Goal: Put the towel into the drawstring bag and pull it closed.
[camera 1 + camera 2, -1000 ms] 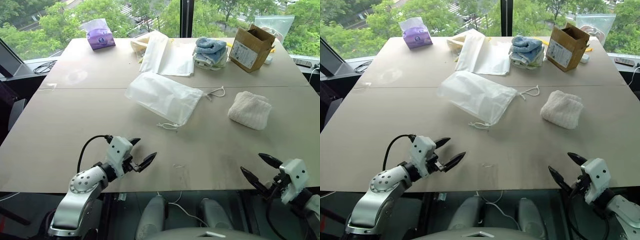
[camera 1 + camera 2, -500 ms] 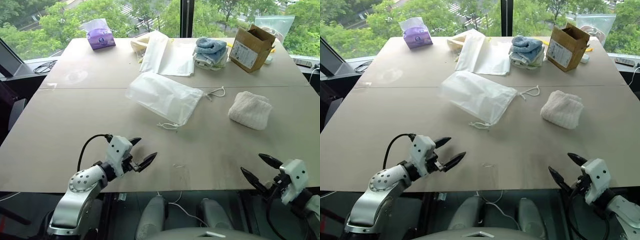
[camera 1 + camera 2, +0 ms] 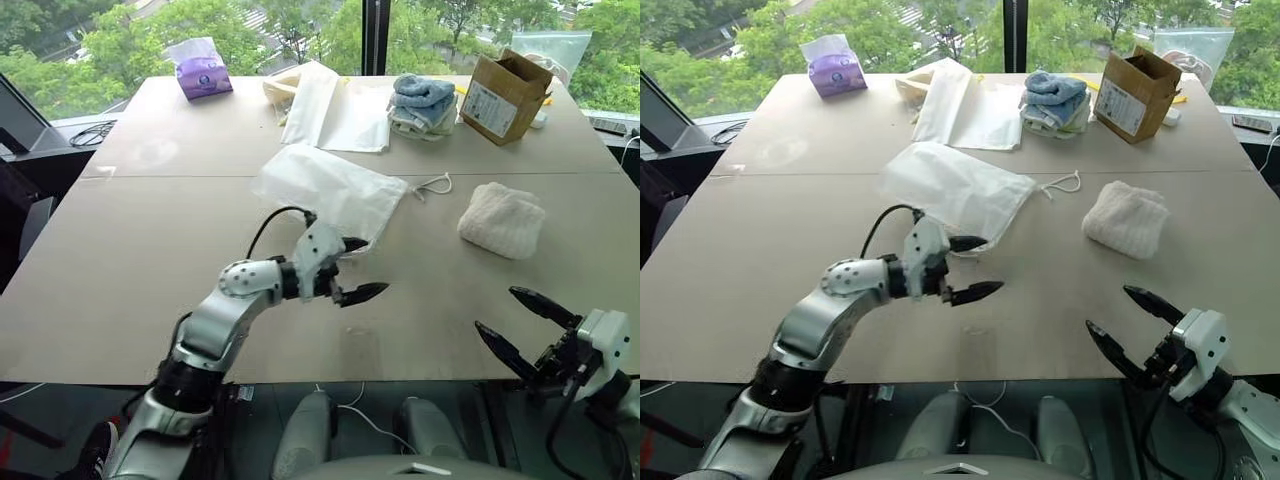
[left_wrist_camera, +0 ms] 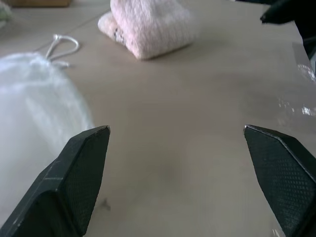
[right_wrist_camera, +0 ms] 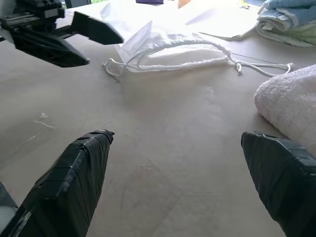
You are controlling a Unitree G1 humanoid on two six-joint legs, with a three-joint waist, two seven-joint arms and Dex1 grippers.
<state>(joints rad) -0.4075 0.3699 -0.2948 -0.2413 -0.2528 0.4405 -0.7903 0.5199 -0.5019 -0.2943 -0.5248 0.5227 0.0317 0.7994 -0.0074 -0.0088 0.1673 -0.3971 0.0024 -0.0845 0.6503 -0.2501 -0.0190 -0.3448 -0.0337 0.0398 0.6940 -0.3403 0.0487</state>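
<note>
Left eye view: left gripper (image 3: 356, 268) hangs spread and empty just beside the drawstring bag (image 3: 330, 193) mouth; right gripper (image 3: 520, 322) spread, empty, near the table (image 3: 150, 240) edge; towel (image 3: 500, 219) lies right of bag.

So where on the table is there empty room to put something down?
The table's near-left stretch, left of the left gripper, is bare. So is the strip between the drawstring bag and the towel, running toward the right gripper. The far edge is crowded: tissue pack, flat white bags, stacked towels, cardboard box.
</note>
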